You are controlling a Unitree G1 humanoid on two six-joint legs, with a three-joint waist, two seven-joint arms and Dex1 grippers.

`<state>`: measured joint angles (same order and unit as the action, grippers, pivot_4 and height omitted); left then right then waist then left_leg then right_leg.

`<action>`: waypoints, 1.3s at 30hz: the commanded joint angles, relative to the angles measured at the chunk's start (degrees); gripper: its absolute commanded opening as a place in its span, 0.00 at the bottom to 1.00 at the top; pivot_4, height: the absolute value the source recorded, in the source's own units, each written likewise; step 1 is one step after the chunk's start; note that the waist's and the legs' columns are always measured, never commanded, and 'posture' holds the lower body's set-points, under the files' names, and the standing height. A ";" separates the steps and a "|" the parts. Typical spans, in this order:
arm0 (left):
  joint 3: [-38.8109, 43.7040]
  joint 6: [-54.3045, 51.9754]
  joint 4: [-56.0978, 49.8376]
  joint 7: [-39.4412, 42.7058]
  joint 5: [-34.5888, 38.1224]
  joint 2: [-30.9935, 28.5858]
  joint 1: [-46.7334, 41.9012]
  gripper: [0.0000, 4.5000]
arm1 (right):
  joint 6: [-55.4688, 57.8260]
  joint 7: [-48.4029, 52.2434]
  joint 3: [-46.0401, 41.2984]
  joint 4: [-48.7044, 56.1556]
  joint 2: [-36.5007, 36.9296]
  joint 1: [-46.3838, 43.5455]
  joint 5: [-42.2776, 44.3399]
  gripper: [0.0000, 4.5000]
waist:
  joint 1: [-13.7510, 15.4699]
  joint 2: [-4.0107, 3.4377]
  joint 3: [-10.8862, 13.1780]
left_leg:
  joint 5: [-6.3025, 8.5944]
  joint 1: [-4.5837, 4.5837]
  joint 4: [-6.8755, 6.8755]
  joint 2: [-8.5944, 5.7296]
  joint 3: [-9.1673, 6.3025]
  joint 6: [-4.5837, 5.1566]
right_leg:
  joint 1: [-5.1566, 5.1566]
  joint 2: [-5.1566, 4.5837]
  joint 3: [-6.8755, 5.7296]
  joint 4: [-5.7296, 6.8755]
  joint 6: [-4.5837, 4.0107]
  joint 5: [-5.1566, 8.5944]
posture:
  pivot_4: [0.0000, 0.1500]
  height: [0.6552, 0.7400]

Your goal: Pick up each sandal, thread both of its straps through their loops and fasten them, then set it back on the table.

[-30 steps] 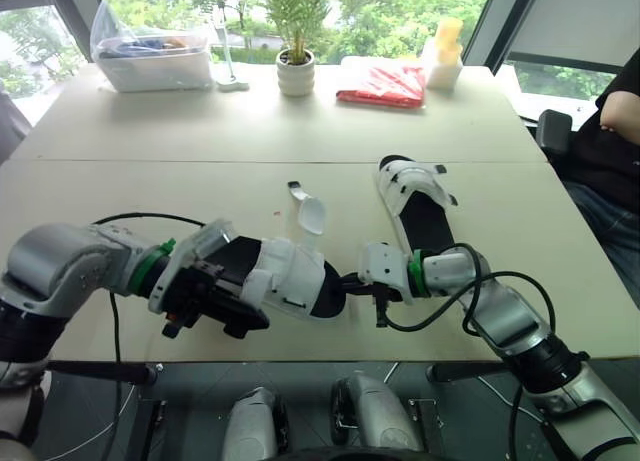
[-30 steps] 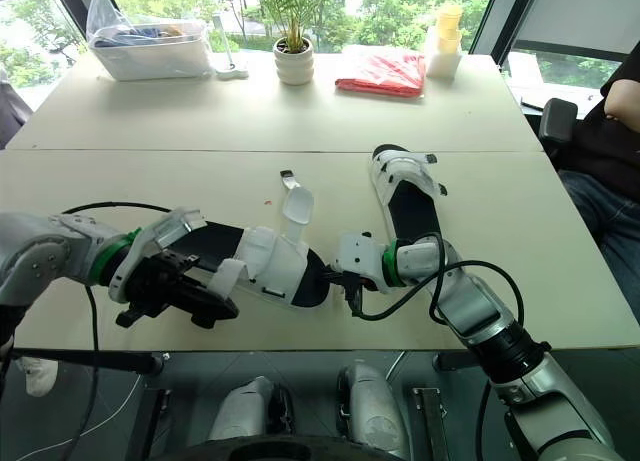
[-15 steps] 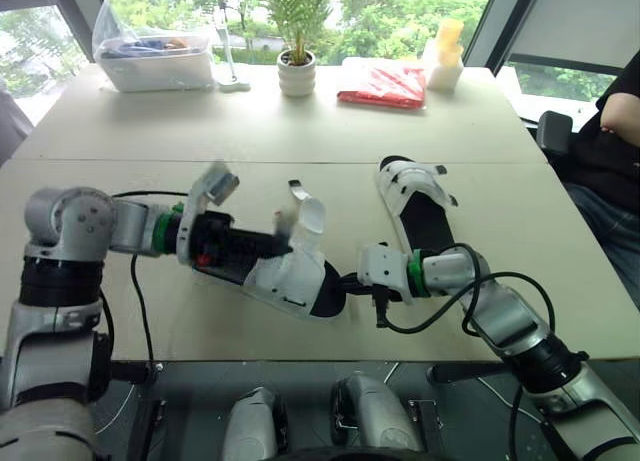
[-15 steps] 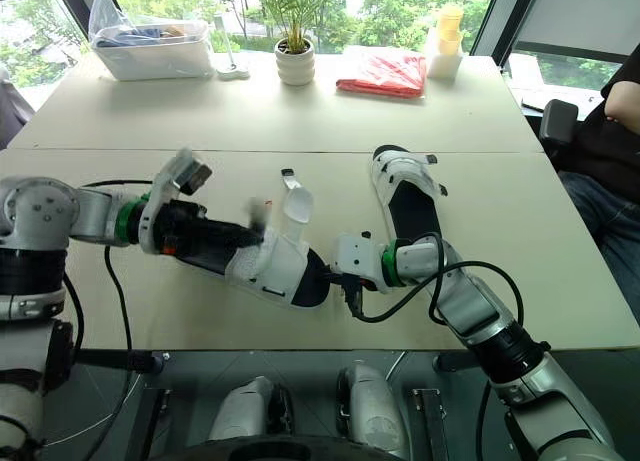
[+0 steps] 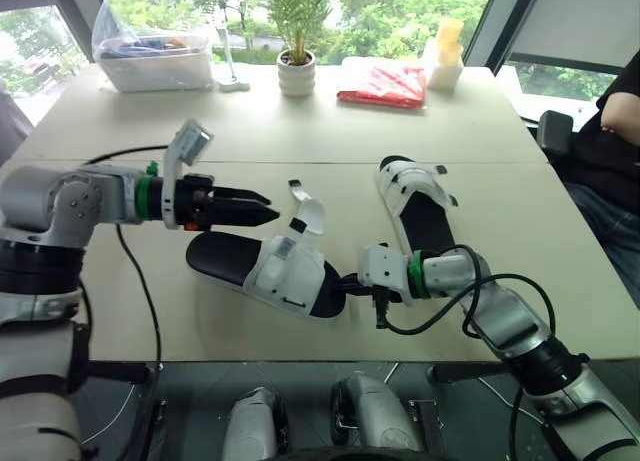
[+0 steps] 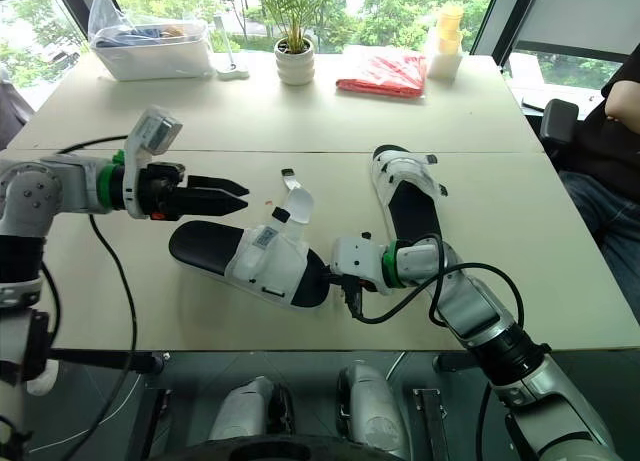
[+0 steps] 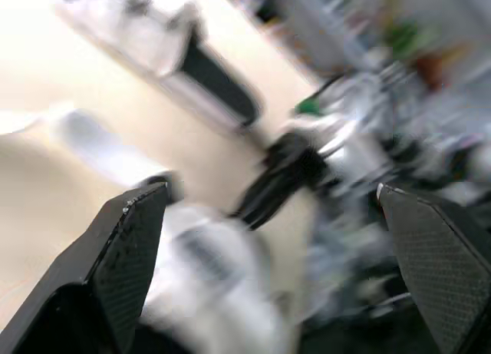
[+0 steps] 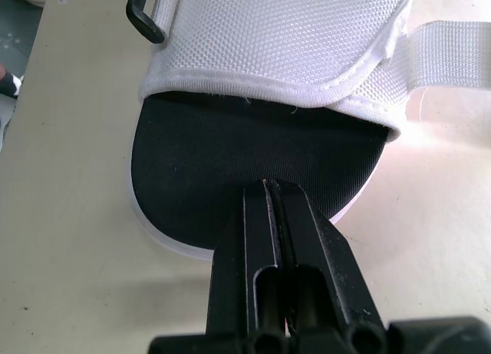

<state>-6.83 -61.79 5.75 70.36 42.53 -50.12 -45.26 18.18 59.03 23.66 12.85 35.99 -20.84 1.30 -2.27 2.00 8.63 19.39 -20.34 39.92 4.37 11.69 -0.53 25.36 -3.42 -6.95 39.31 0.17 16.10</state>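
The near sandal (image 5: 265, 266), black sole with a white upper, lies flat on the table. One loose strap (image 5: 311, 216) stands up from it, and another strap end (image 5: 298, 191) lies just beyond. My left gripper (image 5: 270, 207) hovers open just left of those straps, fingers pointing at them and holding nothing. In the left wrist view its fingers (image 7: 126, 250) stand wide apart over the blurred sandal. My right gripper (image 8: 272, 186) is shut, with its tips resting on the black toe end of the sandal (image 8: 253, 150). The second sandal (image 5: 420, 206) lies to the right, beyond that arm.
At the back of the table stand a clear bin (image 5: 155, 61), a potted plant (image 5: 296, 73), a red packet (image 5: 382, 84) and a pale bottle (image 5: 442, 56). A person (image 5: 612, 131) sits at the right edge. Cables trail from both arms.
My left gripper let go of the sandal's heel end, opened wide and swung up and back to the straps. The sandal now lies flat. The right arm has not moved.
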 commanded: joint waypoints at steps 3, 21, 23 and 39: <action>-8.31 13.17 7.41 8.43 -10.51 3.38 -5.16 1.00 | 1.75 0.89 2.54 -2.49 0.26 1.70 -1.53 0.00 | 0.13 0.08 0.00 | 0.00 -0.04 0.03 -0.01 0.00 0.01 | 0.02 -0.01 0.00 0.00 0.00 0.00 | 1.00 0.81; -13.23 19.32 23.51 17.98 -22.64 15.25 -11.82 0.41 | 2.74 0.30 2.35 -1.91 -0.01 1.49 -1.90 0.00 | -0.14 0.11 0.00 | 0.00 -0.08 0.02 0.01 0.01 0.03 | 0.06 0.00 -0.04 0.01 0.01 0.00 | 1.00 0.81; -12.32 16.63 22.62 18.69 -21.51 15.99 -11.51 0.18 | 2.77 0.20 2.32 -1.84 -0.03 1.61 -1.92 0.00 | -0.22 0.11 0.00 | 0.00 -0.09 0.02 0.01 0.00 0.03 | 0.06 0.00 -0.03 0.01 0.01 0.00 | 1.00 0.81; -3.85 7.08 25.48 18.53 -16.20 15.54 -15.51 0.01 | 2.62 0.10 2.15 -2.24 0.35 1.54 -2.08 0.00 | -0.24 0.11 0.00 | 0.00 -0.08 0.03 0.02 0.00 0.03 | 0.06 0.01 -0.04 0.02 0.01 0.00 | 1.00 0.81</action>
<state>-12.61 -54.78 30.92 89.36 25.71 -34.06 -59.36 18.84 58.84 23.70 13.17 35.53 -20.89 1.28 -2.50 2.10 8.63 19.38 -20.42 39.95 4.39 11.69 -0.50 25.43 -3.41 -6.99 39.32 0.18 16.10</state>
